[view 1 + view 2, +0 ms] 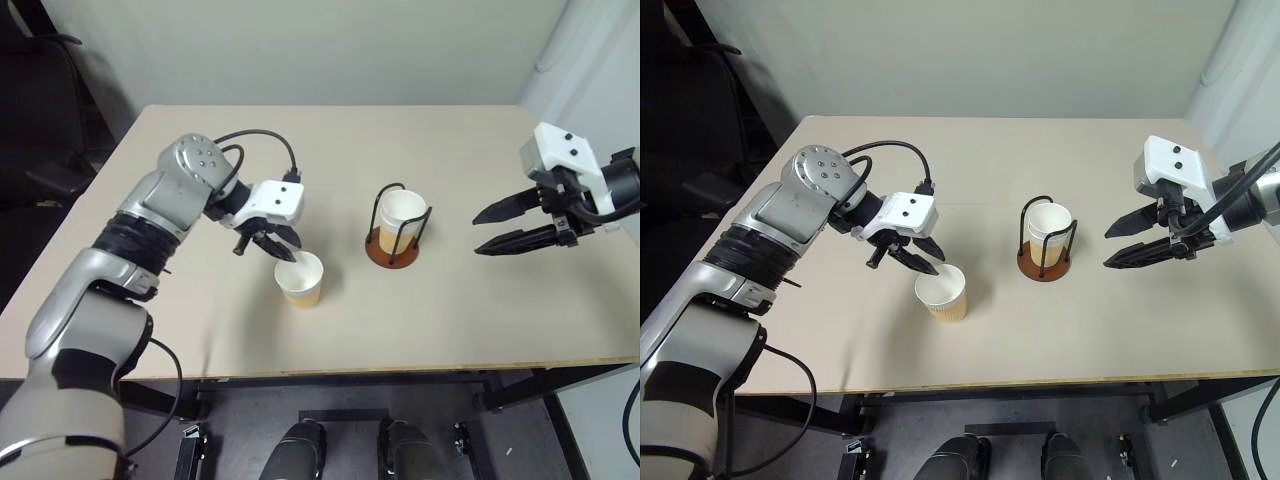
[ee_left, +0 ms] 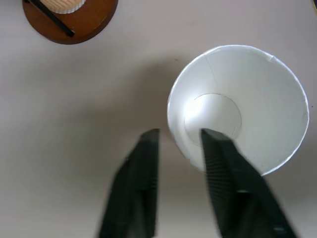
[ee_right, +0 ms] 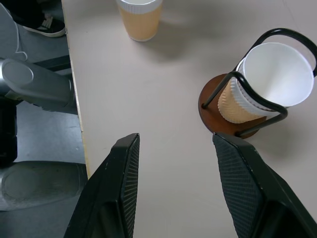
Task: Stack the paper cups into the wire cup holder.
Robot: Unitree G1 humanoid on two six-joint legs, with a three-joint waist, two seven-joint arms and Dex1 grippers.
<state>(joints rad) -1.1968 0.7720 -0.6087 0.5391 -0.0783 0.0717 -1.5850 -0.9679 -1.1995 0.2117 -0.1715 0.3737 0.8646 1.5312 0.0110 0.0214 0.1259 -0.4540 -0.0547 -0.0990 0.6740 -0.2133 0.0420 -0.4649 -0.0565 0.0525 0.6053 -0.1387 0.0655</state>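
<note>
While I read the head views from left to right, the left gripper point(image 1: 268, 243) comes first, left of centre in the frame, pointing down at the loose paper cup point(image 1: 300, 279). In the left wrist view its two fingers point(image 2: 224, 168) stand narrowly apart astride the near wall of this cup, one finger outside and one over the white interior; I cannot tell whether they press the wall.

The loose paper cup stands upright on the table point(image 1: 470, 320), slightly left of and below the frame centre. It is tapered, tan-yellow outside, with a white rim band and a white inside.

Right of it, just above the frame centre, stands the wire cup holder point(image 1: 396, 252): a round reddish-brown disc base with thin black wire loops rising to about cup height. Nested cups sit inside the loops, with a ribbed white band below the top rim and a tan body; they lean slightly.

Count: I see at least three cups, one holder and two grippers.

At the right edge of the frame, the right gripper point(image 1: 484, 232) hangs above the table, its jaws moderately wide and holding nothing. It points toward the holder and is well apart from it. The loose cup stands near the holder and apart from it.
</note>
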